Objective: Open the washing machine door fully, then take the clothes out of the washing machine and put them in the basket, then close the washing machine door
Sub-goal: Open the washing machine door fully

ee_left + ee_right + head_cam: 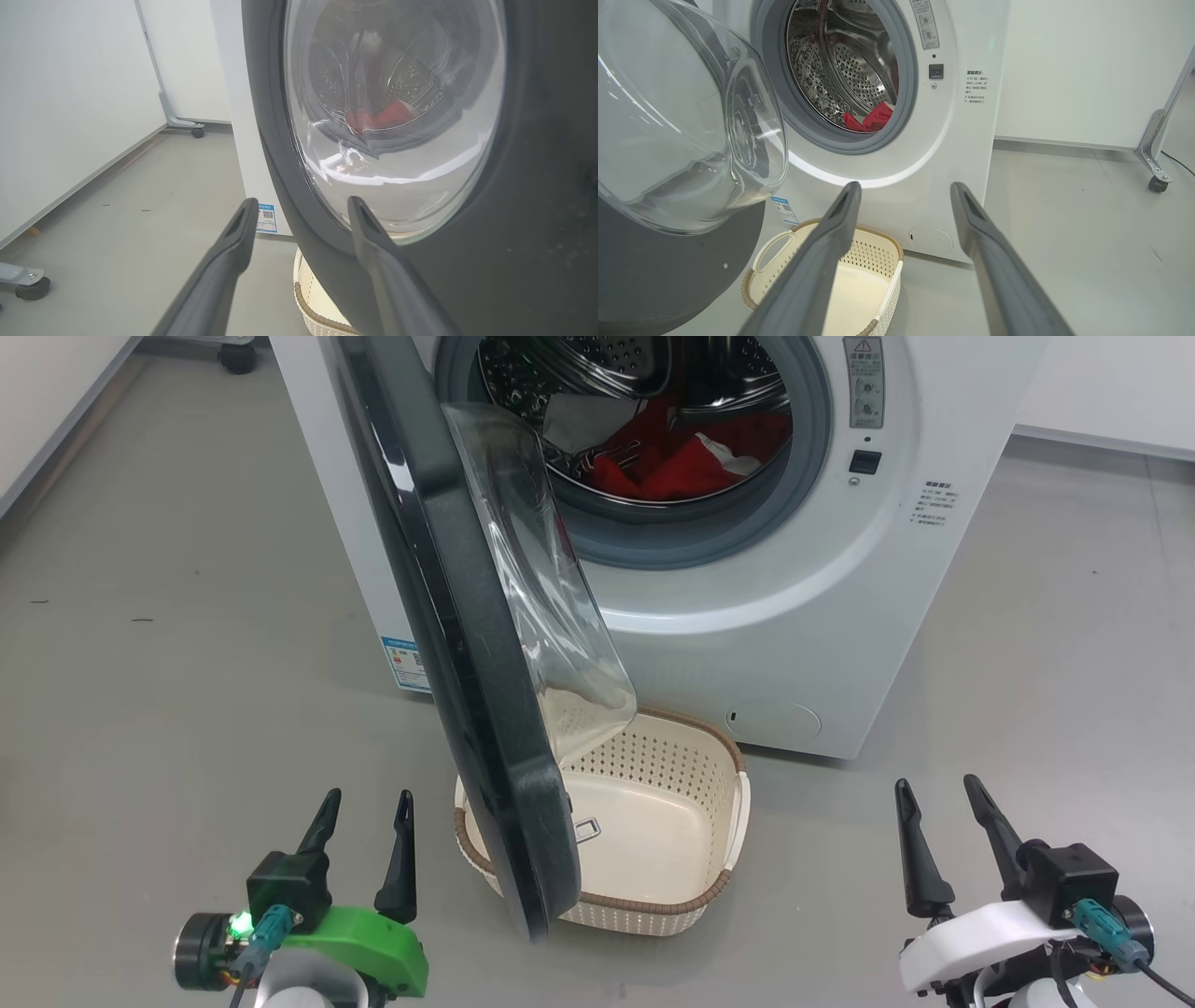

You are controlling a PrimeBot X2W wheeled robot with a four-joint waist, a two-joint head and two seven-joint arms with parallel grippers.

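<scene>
A: What's at the left?
B: The left gripper (368, 795), fingers apart and holding nothing, just beside the washing machine door (467, 663).
A: And the door?
B: Swung out edge-on, its lower end over the left part of the basket (653, 761), which sits on the floor (187, 663) before the washing machine (794, 644).
A: The clothes (681, 462)?
B: Lying low in the drum (850, 70).
A: Farther right?
B: The right gripper (936, 784), fingers apart, well apart from the machine.
</scene>
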